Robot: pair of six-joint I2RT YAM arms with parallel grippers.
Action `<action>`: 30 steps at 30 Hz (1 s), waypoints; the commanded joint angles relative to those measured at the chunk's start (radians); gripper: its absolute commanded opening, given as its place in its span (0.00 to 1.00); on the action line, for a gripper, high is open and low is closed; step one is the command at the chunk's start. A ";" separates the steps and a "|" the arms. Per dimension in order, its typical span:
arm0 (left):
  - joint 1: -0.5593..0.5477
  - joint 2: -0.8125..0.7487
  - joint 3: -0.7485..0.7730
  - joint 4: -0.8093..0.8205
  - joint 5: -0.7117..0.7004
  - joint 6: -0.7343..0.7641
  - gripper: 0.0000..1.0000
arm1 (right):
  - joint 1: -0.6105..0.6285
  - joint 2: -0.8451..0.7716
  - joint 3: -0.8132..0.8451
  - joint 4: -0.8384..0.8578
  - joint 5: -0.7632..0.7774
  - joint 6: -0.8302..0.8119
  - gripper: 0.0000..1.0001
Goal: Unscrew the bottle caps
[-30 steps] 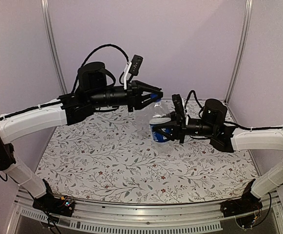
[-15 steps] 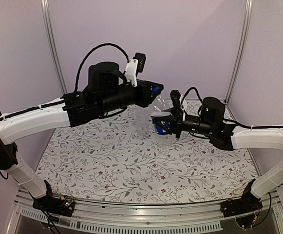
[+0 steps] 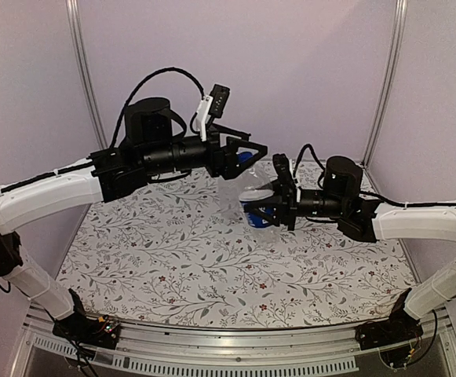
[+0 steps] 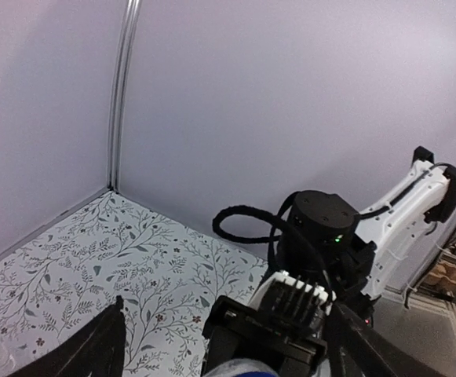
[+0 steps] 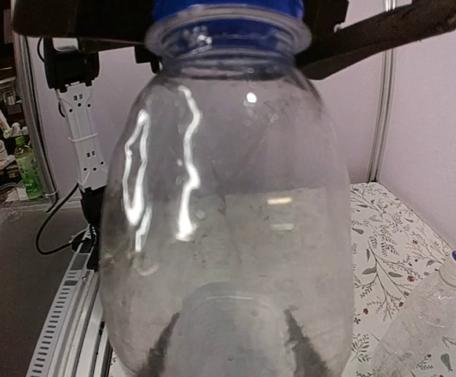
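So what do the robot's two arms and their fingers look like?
Both arms match: the left arm and right arm have white shells, black joints and a black cylindrical motor housing. Fingers are black. A black cable loops over each wrist; a white bracket holds the left wrist's camera.

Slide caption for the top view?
Right gripper holds the labelled bottle; left gripper open around its blue cap.

In the right wrist view we see the labelled bottle [image 5: 228,196] only partly: its blue cap [image 5: 228,9] is cut by the top edge, its base by the bottom. Right of it in that view, the plain bottle [image 5: 422,316] runs off below, blurred.
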 commanded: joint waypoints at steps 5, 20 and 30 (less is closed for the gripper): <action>0.066 -0.062 -0.071 0.151 0.456 0.061 0.85 | -0.002 0.020 0.067 -0.002 -0.321 0.005 0.32; 0.081 -0.011 -0.058 0.217 0.691 0.033 0.65 | -0.001 0.080 0.116 0.011 -0.498 0.096 0.33; 0.085 0.001 -0.068 0.218 0.685 0.044 0.55 | -0.001 0.077 0.116 0.023 -0.507 0.112 0.32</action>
